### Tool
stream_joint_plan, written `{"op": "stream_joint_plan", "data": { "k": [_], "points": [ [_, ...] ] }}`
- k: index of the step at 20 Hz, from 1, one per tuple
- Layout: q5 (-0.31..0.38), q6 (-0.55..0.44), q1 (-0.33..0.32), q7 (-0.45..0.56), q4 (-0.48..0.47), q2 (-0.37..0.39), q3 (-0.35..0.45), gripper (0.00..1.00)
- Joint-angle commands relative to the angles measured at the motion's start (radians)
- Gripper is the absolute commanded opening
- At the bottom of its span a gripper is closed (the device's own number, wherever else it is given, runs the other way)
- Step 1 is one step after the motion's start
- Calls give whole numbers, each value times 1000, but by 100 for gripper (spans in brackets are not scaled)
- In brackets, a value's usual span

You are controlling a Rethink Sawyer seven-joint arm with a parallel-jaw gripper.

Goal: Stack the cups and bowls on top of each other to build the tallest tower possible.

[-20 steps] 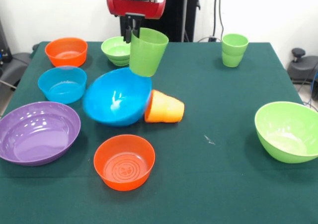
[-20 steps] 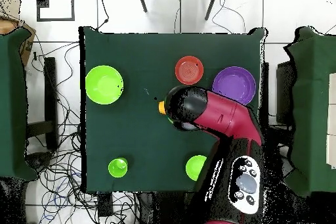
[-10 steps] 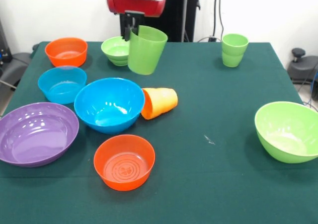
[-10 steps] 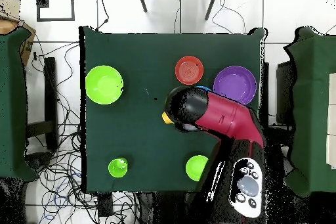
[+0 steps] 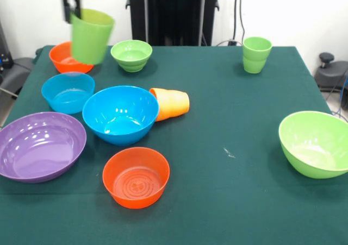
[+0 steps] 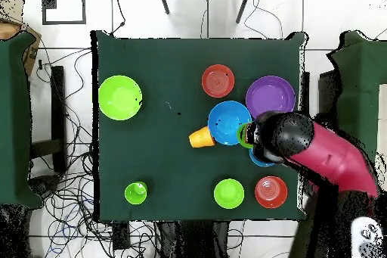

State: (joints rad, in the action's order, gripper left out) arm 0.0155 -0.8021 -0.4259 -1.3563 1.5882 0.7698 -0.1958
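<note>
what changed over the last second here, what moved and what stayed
The gripper, shut on the green cup, carried it from above the big blue bowl leftward in the front view, toward the small blue bowl. The blue bowl settled from tilted to upright, and the orange cup on its side shifted slightly. The other bowls and cups stayed put.

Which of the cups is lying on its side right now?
The orange cup beside the big blue bowl. The green cup in the end effector and the green one at the far corner are upright.
</note>
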Motion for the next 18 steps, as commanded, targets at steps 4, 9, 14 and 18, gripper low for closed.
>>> {"op": "stream_joint_plan", "data": {
  "k": [4, 9, 14, 18],
  "points": [
    [94, -106, -90, 217, 22, 17, 190, 0],
    [107, -116, -133, 217, 20, 19, 229, 0],
    [107, -145, -181, 248, 50, 53, 268, 0],
    [107, -139, -203, 233, 75, 72, 292, 0]
  ]
}}
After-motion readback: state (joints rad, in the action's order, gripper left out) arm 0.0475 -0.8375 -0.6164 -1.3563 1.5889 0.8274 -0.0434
